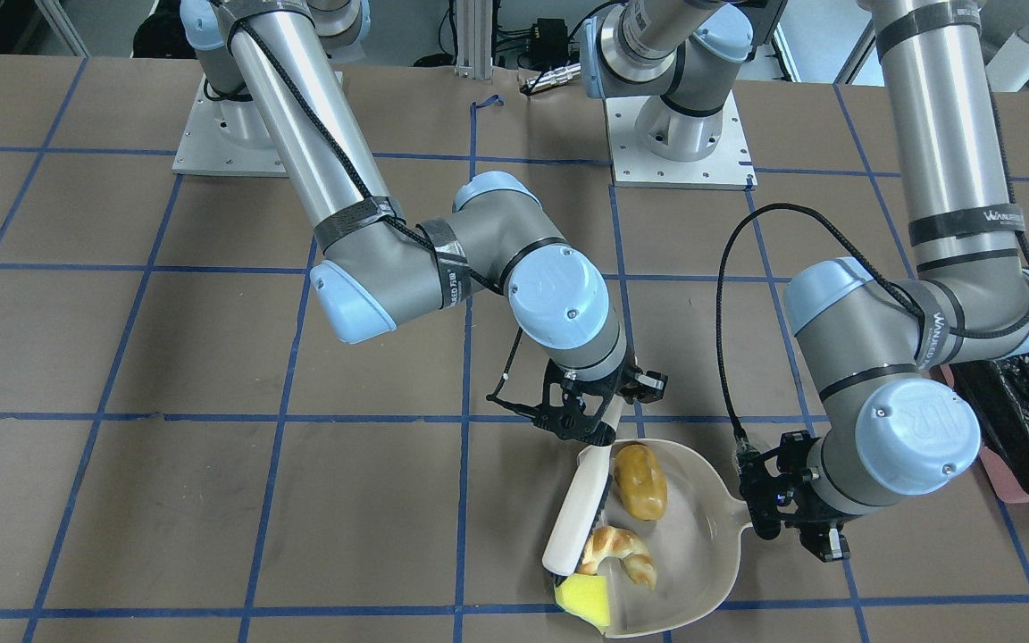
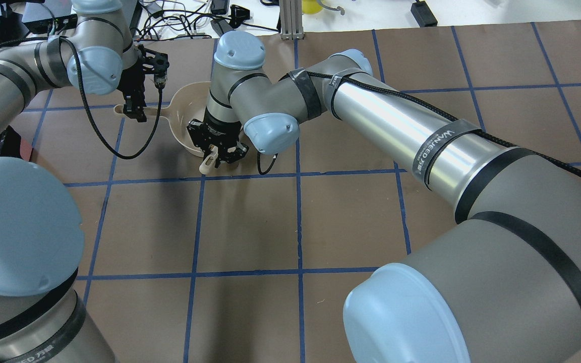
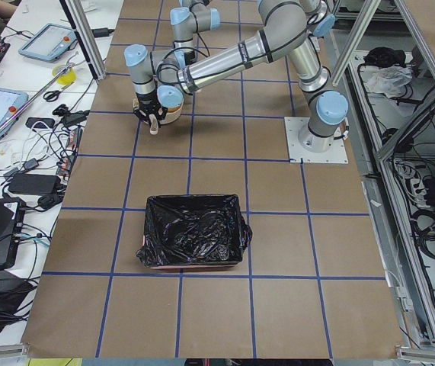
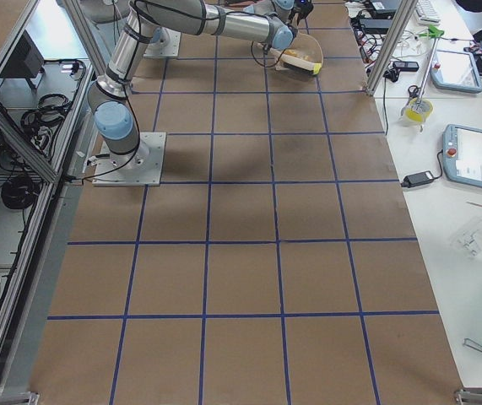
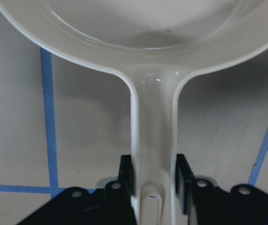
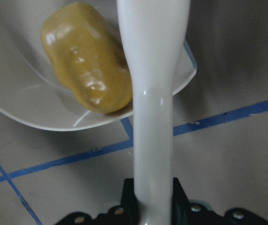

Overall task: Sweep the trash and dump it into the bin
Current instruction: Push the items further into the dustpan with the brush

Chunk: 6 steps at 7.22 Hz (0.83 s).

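Toward the operators' side of the table [image 1: 211,500], the right arm [image 1: 479,246] folds down, the right gripper [image 1: 606,420] clamped on the handle of a white brush [image 1: 571,522] lying along the beige dustpan [image 1: 702,545] mouth. The left arm [image 1: 881,348] reaches low, the left gripper [image 1: 760,521] gripping the pan's handle. A potato-like lump [image 1: 640,482] and croissant [image 1: 619,551] sit inside the pan, the sponge wedge [image 1: 588,600] on its lip by the brush tip. The black-lined bin [image 1: 1028,402] stands apart behind the left elbow. Overhead, the right wrist hides the trash; the right wrist camera catches only the lump
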Available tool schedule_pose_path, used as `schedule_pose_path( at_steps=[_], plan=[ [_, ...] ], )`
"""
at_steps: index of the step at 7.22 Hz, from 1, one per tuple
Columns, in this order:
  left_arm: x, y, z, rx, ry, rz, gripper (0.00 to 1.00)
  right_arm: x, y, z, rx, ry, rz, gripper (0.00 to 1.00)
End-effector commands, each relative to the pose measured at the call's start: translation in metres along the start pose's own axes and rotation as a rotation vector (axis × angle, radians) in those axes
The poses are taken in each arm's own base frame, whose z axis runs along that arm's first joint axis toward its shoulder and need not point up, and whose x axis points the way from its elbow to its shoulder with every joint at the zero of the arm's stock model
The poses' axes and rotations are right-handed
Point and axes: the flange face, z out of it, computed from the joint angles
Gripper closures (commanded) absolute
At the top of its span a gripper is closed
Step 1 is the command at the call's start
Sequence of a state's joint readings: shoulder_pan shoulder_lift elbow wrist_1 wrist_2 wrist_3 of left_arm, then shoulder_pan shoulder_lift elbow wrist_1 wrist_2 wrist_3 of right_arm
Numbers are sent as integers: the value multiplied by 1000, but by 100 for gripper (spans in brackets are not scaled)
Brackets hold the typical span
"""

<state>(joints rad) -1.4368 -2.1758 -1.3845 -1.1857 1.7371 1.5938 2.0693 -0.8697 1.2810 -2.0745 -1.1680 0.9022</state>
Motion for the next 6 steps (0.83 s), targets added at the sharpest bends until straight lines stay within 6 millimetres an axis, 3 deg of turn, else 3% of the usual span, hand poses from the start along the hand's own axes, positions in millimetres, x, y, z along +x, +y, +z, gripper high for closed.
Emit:
schedule_pose_path(
  at_steps=[1, 3, 6],
  plan=[
    [0, -1, 1, 2, 1, -1, 100, -24, 23, 13, -22, -17, -48, 100],
    [0, -1, 2, 4, 3, 1, 100, -50, 33, 14, -26, -54, -59, 100],
    [0, -1, 0, 7, 0, 1, 100, -72, 70, 13, -31, -65, -44, 100]
  ],
)
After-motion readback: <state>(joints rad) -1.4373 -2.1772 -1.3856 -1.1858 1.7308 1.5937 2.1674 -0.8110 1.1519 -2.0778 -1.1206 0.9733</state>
